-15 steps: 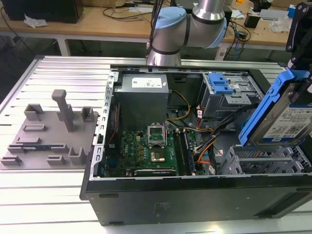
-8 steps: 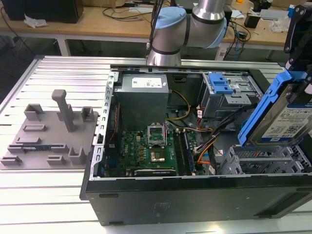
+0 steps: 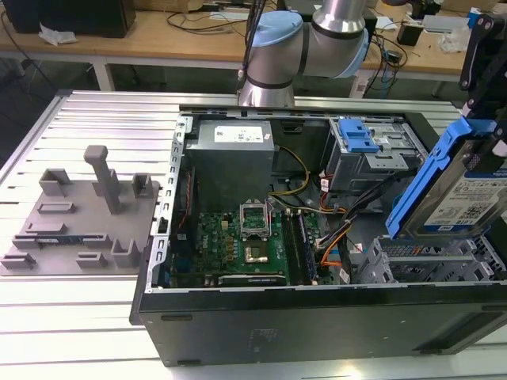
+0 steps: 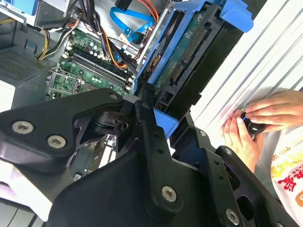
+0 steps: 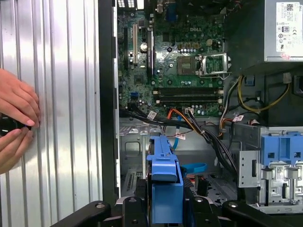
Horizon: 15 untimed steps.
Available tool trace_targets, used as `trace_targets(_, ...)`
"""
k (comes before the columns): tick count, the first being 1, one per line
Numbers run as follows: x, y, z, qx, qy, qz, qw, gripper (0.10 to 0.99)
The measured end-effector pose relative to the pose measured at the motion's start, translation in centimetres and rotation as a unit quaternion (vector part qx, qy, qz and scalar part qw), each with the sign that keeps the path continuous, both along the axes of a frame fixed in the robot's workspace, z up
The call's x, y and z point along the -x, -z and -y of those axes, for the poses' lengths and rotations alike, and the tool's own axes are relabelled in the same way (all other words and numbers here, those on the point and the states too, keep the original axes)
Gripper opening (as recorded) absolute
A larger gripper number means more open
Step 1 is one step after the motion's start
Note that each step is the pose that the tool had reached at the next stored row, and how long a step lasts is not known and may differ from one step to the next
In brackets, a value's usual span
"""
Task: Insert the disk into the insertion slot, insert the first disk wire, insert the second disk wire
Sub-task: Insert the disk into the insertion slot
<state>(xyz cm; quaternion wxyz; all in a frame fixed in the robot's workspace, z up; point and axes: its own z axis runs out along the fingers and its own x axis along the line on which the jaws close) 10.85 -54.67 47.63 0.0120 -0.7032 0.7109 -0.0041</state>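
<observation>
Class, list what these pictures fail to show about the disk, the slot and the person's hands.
1) Part of the disk: cut off by the exterior view's right edge.
2) Much of the insertion slot: behind the disk in the exterior view, also cut off by that edge.
3) What the small black thing between the hands is: they mostly cover it, second wrist view.

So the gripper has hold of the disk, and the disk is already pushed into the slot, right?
Not quite. The gripper does hold the disk, but the disk is not in the slot: the exterior view shows it tilted in the air above the slot.
</observation>
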Motion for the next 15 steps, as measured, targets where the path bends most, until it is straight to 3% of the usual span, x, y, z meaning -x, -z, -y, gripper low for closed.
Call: trace_targets(15, -0.08, 0.85, -0.01, 0.0, -0.004, 0.0, 1.0, 0.369)
